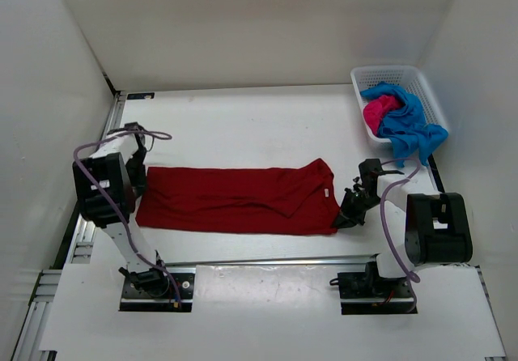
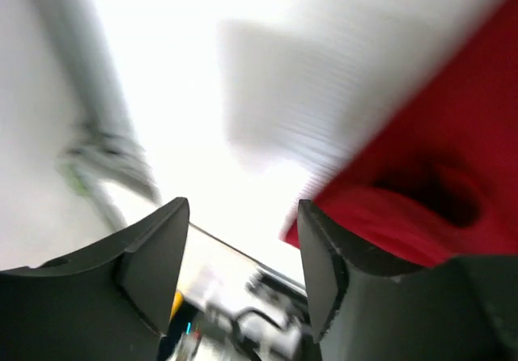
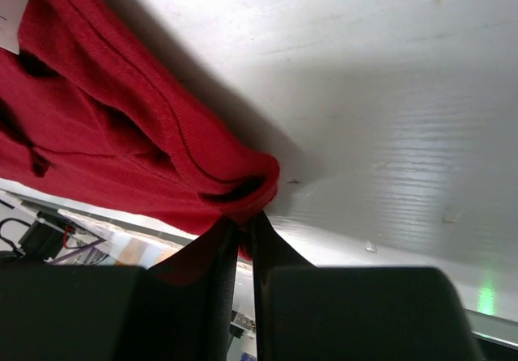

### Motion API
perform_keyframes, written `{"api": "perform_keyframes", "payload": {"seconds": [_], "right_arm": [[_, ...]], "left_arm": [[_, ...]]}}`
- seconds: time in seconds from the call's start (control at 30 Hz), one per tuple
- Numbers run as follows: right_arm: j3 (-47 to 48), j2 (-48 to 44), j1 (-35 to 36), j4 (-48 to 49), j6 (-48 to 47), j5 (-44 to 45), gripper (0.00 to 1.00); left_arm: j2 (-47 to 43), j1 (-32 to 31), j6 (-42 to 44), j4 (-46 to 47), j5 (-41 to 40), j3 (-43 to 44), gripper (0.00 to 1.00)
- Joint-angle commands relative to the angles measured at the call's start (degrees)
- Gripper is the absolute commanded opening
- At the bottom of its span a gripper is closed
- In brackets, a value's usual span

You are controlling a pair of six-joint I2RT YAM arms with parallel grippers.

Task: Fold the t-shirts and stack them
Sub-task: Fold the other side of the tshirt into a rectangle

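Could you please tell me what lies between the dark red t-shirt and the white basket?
The right gripper: in the top view, it and some bare white table separate the dark red t-shirt from the basket.

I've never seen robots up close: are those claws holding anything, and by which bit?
The right gripper pinches the dark red t-shirt by a bunched fold at its right-hand end. The left gripper stands open, holding nothing.

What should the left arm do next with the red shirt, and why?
Probably slide the left gripper sideways onto the dark red t-shirt's edge and close. Its jaws stand open and empty just beside the cloth, while the right gripper pinches the opposite end.
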Motion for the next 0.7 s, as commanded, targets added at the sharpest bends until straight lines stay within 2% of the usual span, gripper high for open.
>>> {"api": "perform_keyframes", "payload": {"seconds": [0.0, 0.03, 0.2, 0.23, 0.33, 0.37, 0.43, 0.5, 0.57, 0.67], "right_arm": [[-0.84, -0.64, -0.40, -1.51, -0.99, 3.03, 0.15], [-0.32, -0.64, -0.40, -1.51, -0.99, 3.02, 0.15], [-0.32, -0.64, -0.40, -0.45, -0.99, 2.49, 0.15], [-0.32, -0.64, -0.40, -0.45, -0.99, 2.49, 0.15], [-0.32, -0.64, -0.40, 0.08, -1.51, 1.89, 0.15], [-0.32, -0.12, -0.40, 0.69, -1.51, 1.36, 0.15], [-0.84, 0.58, -0.40, 1.31, -2.04, 0.74, 0.15], [-0.84, 1.28, -0.40, 1.31, -2.04, 0.74, 0.14], [-1.37, 1.81, -0.40, 1.83, -2.04, 0.74, 0.14], [-1.37, 1.82, -0.40, 2.44, -2.04, 0.74, 0.14]], "left_arm": [[-9.16, -3.59, -0.05, 7.81, -15.29, 6.82, 0.69], [-10.14, -5.17, -0.05, 9.21, -16.18, 8.32, 0.69], [-13.39, -23.42, -0.05, 11.24, -7.85, 14.14, 0.67], [-13.40, -32.95, -0.05, 11.77, -7.32, 14.14, 0.67], [-12.87, -48.11, -0.05, 14.14, -5.12, 11.42, 0.66], [-12.17, -56.77, -0.05, 17.11, -3.90, 10.80, 0.64], [-9.81, -65.69, -0.05, 20.55, 2.59, 10.27, 0.63], [-7.35, -68.80, -0.05, 22.31, 9.95, 13.25, 0.62], [-2.45, -71.36, -0.05, 23.29, 10.70, 16.40, 0.61], [1.53, -71.89, -0.05, 23.29, 15.00, 19.58, 0.61]]}}
